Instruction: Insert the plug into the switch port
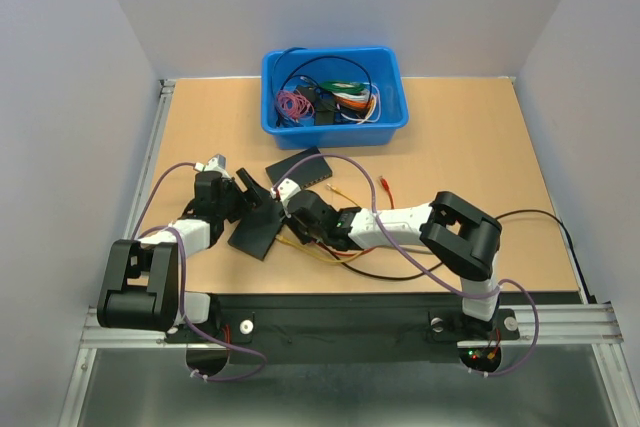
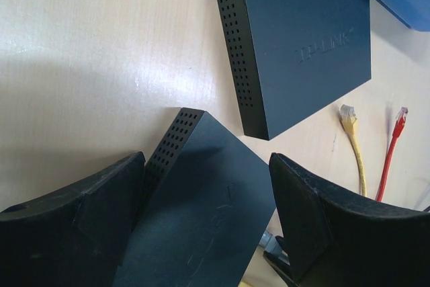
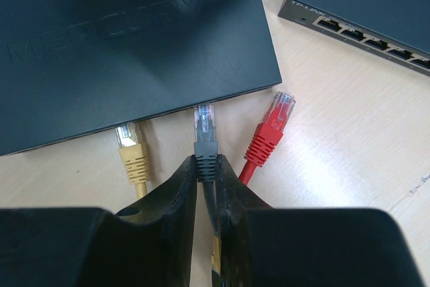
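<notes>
- left gripper (image 2: 207, 164) – jaws set wide, closed onto the near switch (image 2: 201, 233) with a finger against each side. Looks like a brace, not a lift.
- near switch – flat on the worktop (image 1: 480, 167), left of centre and closer to the near edge. Its port face points toward the right arm.
- yellow plug (image 3: 131, 146) – tip up against the port face, left of the held plug. Can't tell if it's seated.
- dark plug (image 3: 205, 126) – the task's thing. It sits right at the port face with its clear tip touching or just under the switch's edge. The ports are hidden from this angle, so can't tell if it has entered.
- right gripper (image 3: 206, 164) – jaws pressed nearly together, pinching the dark plug by its boot.
- key relation – the plug's long axis runs straight out ahead of the right jaws, roughly square to the port face. Right arm does the work; my read is the next move is a short push along that axis.
- red plug (image 3: 272, 129) – loose, just beside the dark plug, off the switch's corner.
- far switch (image 3: 363, 5) – apart, toward the far edge, ports empty.
</notes>
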Tool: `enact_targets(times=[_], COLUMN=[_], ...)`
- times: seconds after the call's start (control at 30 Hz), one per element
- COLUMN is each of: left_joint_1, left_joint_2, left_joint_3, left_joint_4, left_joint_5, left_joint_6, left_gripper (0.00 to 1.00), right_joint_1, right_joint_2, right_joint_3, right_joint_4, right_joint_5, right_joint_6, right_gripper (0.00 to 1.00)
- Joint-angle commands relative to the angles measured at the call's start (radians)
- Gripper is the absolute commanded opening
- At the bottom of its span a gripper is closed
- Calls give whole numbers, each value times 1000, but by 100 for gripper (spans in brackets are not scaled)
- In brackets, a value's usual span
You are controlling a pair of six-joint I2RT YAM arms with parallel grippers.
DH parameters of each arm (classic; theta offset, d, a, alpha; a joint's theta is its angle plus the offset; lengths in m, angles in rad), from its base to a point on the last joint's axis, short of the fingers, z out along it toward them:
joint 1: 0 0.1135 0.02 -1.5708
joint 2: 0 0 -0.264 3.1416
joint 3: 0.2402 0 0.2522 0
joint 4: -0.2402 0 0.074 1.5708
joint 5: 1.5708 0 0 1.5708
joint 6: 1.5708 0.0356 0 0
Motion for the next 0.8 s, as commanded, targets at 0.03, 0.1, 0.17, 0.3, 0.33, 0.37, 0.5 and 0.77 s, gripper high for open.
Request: enact_targets(times=[0.03, 0.1, 0.17, 0.3, 0.33, 0.37, 0.5, 0.77], left_joint_1=[-19, -19, -19, -19, -19, -19, -20, -46], left_joint_2=[23, 26, 31, 37, 43, 44, 46, 63], left_joint_3=[20, 23, 26, 31, 31, 31, 28, 32], left_joint_4=[-38, -38, -38, -33, -31, -27, -24, -15], left_joint_5=[18, 19, 24, 38, 48, 50, 56, 76], left_joint_6=[5, 5, 7, 13, 16, 19, 18, 19], left_gripper=[86, 86, 87, 87, 87, 86, 87, 87], right_joint_1=[19, 19, 19, 19, 19, 21, 19, 21], right_joint_2=[-29, -29, -26, -9, -5, -3, -6, -15], right_joint_3=[68, 68, 71, 71, 70, 68, 61, 2], right_joint_4=[96, 94, 94, 100, 110, 114, 140, 260], right_joint_5=[-19, -21, -27, -54, -62, -71, -86, -102], right_joint_6=[10, 10, 10, 15, 18, 24, 30, 24], right_gripper=[0, 1, 1, 0, 1, 0, 0, 0])
